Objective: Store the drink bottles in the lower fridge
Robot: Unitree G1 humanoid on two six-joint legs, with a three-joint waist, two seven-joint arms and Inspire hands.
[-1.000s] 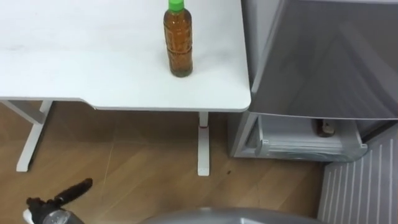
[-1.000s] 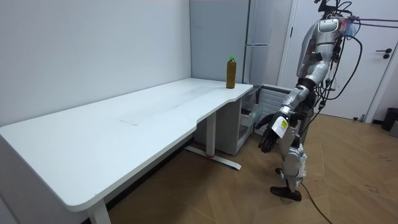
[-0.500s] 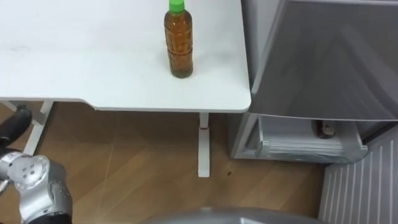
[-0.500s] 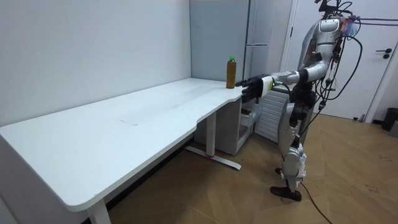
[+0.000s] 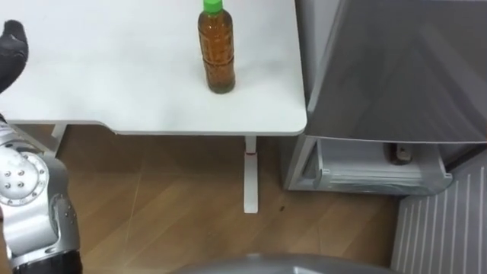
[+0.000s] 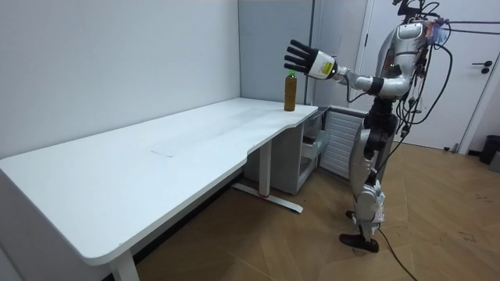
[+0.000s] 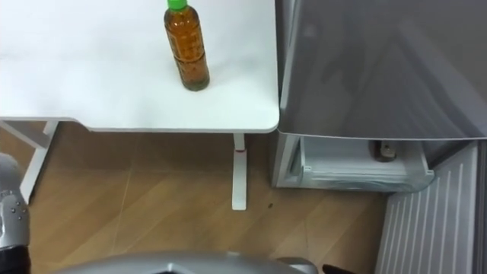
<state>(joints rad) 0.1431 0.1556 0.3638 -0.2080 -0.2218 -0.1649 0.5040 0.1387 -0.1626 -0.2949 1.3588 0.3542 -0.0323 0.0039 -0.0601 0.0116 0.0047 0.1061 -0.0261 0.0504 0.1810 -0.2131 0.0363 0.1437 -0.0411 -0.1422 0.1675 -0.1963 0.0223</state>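
Observation:
A bottle of brown tea with a green cap (image 5: 217, 49) stands upright near the right end of the white table (image 5: 114, 91), close to the fridge. My left hand (image 6: 302, 58) is raised in the air above the bottle's height, fingers spread and open, touching nothing. Its dark fingers (image 5: 11, 47) show at the top left of the left eye view. The grey fridge (image 5: 403, 68) stands right of the table. Its lower drawer (image 5: 380, 181) is pulled open, and a small bottle (image 5: 400, 154) lies inside it.
The ribbed lower fridge door (image 5: 445, 228) hangs open at the right. The table's white leg (image 5: 250, 175) stands on the wooden floor (image 5: 167, 205) to the left of the fridge. I stand in front of the open fridge, facing the table's end.
My left arm has swung up from low beside my leg to above the table, the hand staying open. The bottle has not moved.

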